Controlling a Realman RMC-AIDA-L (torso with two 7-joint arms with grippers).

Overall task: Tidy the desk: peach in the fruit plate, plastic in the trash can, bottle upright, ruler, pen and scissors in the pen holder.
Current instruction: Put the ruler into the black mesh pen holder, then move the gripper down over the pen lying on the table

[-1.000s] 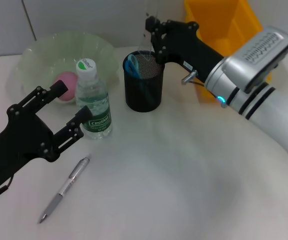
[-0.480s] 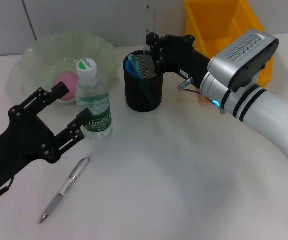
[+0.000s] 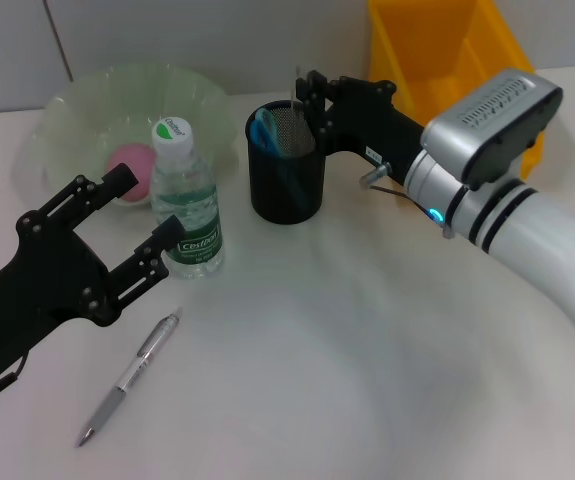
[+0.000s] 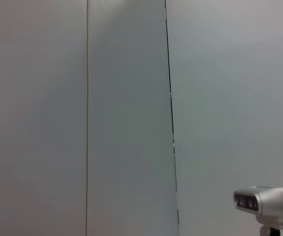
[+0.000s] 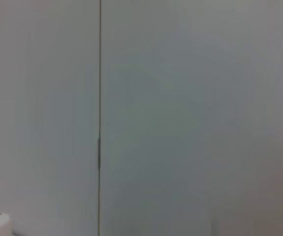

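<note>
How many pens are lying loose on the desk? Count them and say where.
1. The pen lies on the desk, near the left gripper. The pen holder may hide others.

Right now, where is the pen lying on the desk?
In the head view the pen lies flat on the robot's left, near the front, below the upright bottle and beside the left gripper.

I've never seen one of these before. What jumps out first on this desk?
The big white and black right arm stretches in from the right, its right gripper at the rim of the black mesh pen holder. The black left gripper hovers beside an upright water bottle, a pen lies nearby, and a pink peach sits in the pale green plate.
</note>
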